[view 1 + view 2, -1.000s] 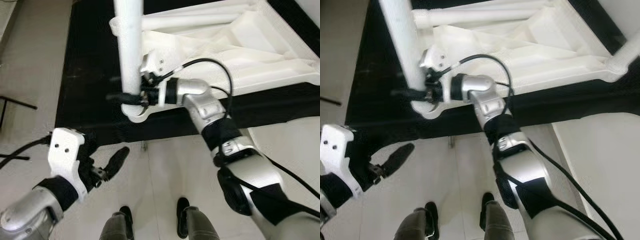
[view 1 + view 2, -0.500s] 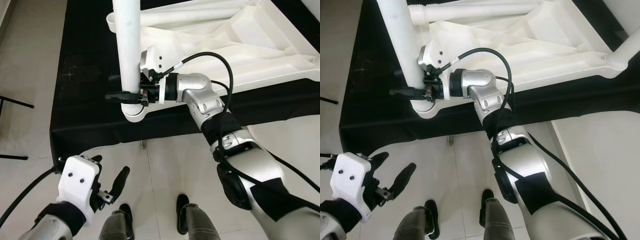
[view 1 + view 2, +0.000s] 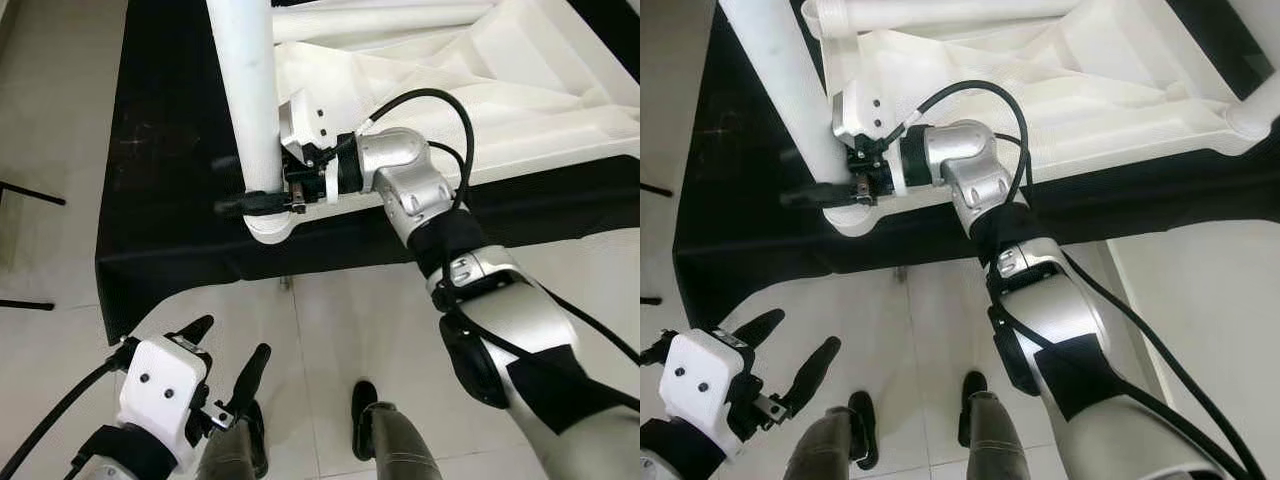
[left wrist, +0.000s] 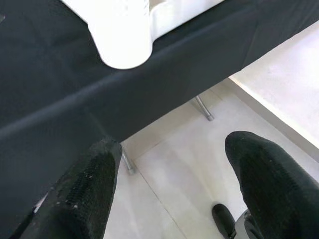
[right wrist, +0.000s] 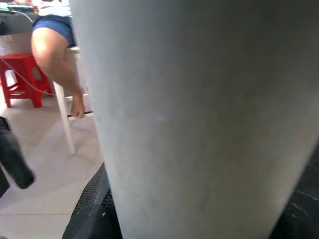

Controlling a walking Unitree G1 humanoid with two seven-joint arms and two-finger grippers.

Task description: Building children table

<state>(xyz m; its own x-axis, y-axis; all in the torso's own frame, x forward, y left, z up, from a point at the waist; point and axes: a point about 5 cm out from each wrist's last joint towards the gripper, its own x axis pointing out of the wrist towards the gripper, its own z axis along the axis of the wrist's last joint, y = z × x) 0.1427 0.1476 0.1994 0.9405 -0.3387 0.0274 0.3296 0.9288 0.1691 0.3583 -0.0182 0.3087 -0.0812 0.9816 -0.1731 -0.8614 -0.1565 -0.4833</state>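
between right end effector (image 3: 262, 203) fingers, white table leg (image 3: 246, 90), upright

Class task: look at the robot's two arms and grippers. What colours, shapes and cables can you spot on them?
Both arms are silver metal with black joint sections. Each wrist carries a white, boxy block with small dark holes. The left gripper and right gripper each have two long black fingers with a rough, grainy surface. Black cables loop from each wrist along the arm.
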